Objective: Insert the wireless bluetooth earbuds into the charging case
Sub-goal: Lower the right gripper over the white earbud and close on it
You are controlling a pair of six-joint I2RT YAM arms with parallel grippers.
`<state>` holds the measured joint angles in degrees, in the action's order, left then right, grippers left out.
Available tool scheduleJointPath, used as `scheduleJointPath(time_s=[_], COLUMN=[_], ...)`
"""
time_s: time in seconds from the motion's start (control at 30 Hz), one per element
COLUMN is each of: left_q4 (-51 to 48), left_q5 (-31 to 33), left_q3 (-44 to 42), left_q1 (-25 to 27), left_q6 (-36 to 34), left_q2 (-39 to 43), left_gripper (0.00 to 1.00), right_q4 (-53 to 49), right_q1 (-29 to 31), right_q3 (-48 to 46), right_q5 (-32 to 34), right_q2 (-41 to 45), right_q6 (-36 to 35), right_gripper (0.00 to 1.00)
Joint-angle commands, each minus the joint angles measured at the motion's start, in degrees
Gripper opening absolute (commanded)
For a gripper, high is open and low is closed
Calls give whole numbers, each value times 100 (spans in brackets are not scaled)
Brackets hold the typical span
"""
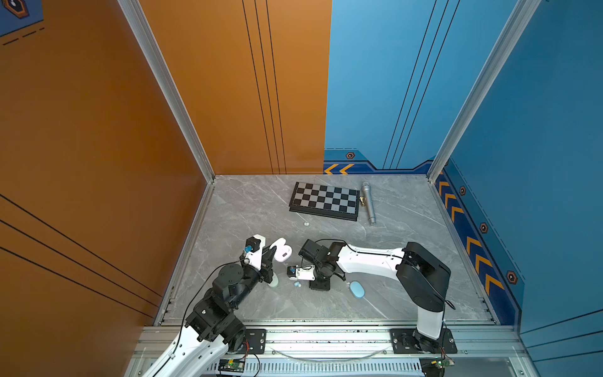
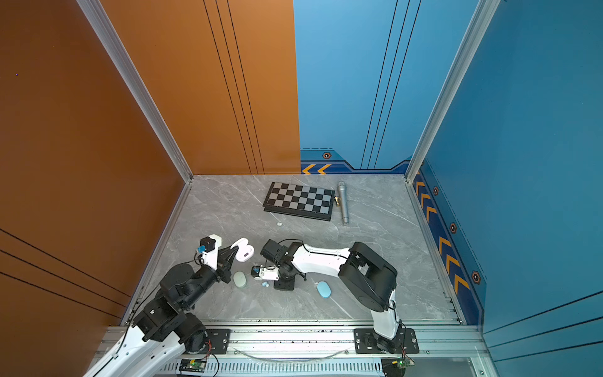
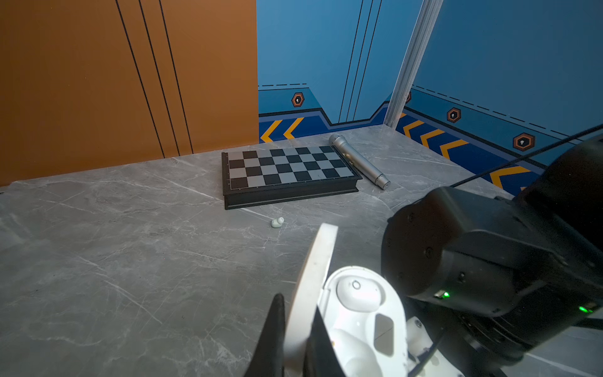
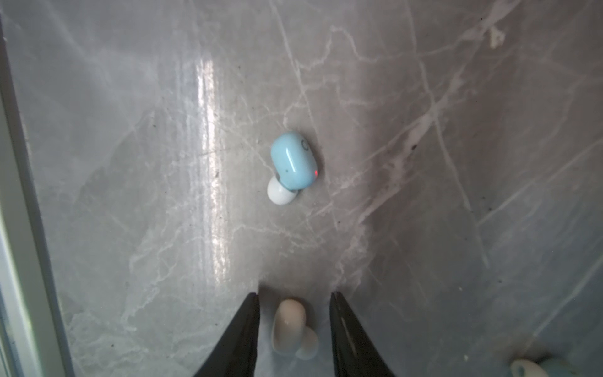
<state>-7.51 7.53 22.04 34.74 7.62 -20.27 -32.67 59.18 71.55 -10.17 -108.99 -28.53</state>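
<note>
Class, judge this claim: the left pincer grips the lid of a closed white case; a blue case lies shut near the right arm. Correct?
No. The white case is open: the left wrist view shows its lid raised in the left pincer. The blue case does lie shut near the right arm.

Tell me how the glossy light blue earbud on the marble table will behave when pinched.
The glossy light blue earbud probably slips when pinched: its rounded shell shows a sharp highlight. Bean-shaped, it likely rolls or spins if nudged on the polished grey marble table. Its white rubbery tip may squash, so grip the shell.
</note>
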Motion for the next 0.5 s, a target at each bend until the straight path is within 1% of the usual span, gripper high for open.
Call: scheduleJointPath(time_s=[0.0,0.07,0.13,0.27,0.33,0.47], left_q4=[126,136,136,142,144,161], left_q5=[84,80,82,82,82,73], left_q3=[4,-1,10,13,25,46], left_q1=[-82,-82,-82,-90,-95,-107], left_q6=[73,73,73,73,66,31], left_q2=[-16,-25,-18,-19,-27,-48], left_gripper=[0,0,0,0,0,0], right_q4=[6,5,-1,-42,-64,-82], right_q1=[57,58,59,59,59,56], right_q3=[38,35,48,59,35,-35], right_q5=[153,188,196,197,210,248], right_q2=[-105,-109,-108,-97,-75,-59], right_q6=[68,79,94,122,137,152], right_gripper=[34,30,23,20,20,26])
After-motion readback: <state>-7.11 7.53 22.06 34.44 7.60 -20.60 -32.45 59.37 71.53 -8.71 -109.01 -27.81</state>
